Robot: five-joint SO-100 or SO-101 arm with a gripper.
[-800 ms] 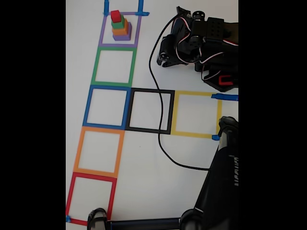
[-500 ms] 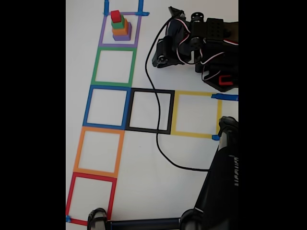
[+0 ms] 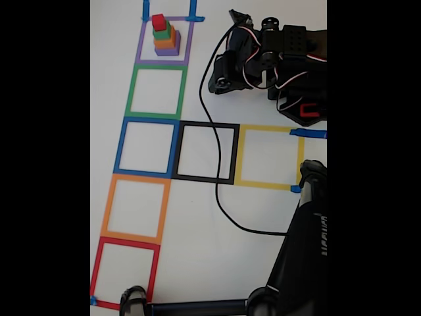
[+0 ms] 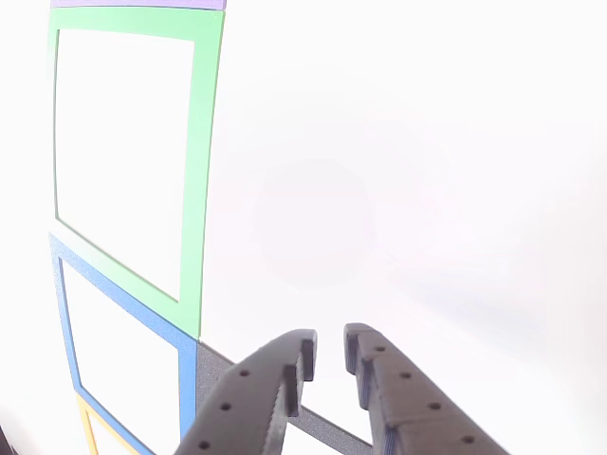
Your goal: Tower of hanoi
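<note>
The tower of hanoi [image 3: 165, 36] stands inside the purple tape square at the top left of the fixed view. It is a stack: purple cube [image 3: 167, 50] at the bottom, orange cube [image 3: 166, 41], green cube [image 3: 162, 31], and red cube [image 3: 158, 22] on top. My gripper [image 3: 220, 80] hangs off the folded black arm at the upper right, well to the right of the stack. In the other view the gripper [image 4: 330, 346] enters from the bottom edge, its fingertips almost meeting with nothing between them, above bare white table.
Tape squares mark the table: green [image 3: 156, 92], blue [image 3: 146, 147], orange [image 3: 133, 208] and red [image 3: 125, 271] in a column, black [image 3: 206, 153] and yellow [image 3: 266, 157] to the right. A black cable [image 3: 217, 191] crosses the black square. A black stand [image 3: 302, 250] fills the lower right.
The arm's gripper end shifted slightly left from the earliest frame, and the cable moved with it. The cube stack has not moved.
</note>
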